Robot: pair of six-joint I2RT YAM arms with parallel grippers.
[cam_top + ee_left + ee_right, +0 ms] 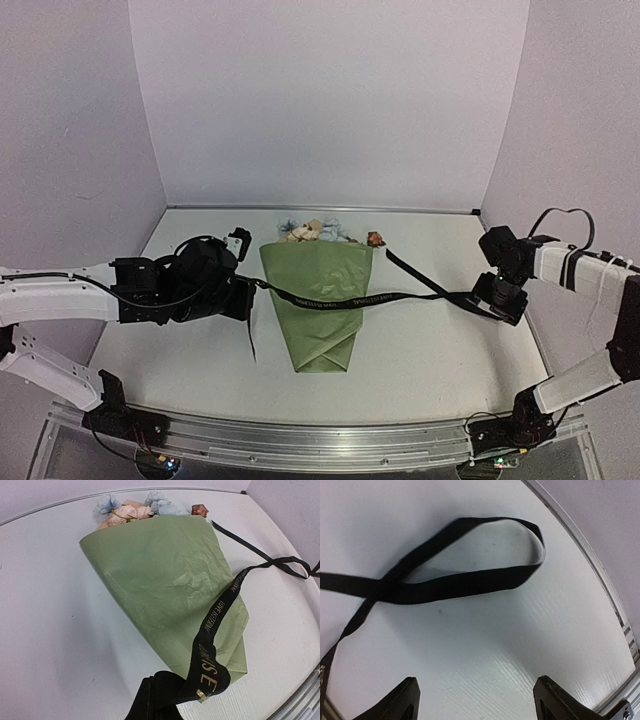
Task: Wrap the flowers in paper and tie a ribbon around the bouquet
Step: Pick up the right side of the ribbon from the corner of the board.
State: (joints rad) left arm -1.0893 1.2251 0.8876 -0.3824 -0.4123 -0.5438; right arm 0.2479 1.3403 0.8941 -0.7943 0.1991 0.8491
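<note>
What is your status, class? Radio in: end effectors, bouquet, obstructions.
Left end effector shut on ribbon. Right end effector open at ribbon's loose loop. Bouquet wrapped, ribbon across it, untied. No obstruction seen.

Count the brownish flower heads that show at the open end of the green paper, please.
1. The brownish head lies at the right end of the paper cone's wide opening, next to a blue head. More may be hidden inside the paper.

Olive-green paper bouquet lies flat mid-table, blue and cream flower heads at twelve o'clock, tip at six. Black lettered ribbon crosses it, nine to three.
</note>
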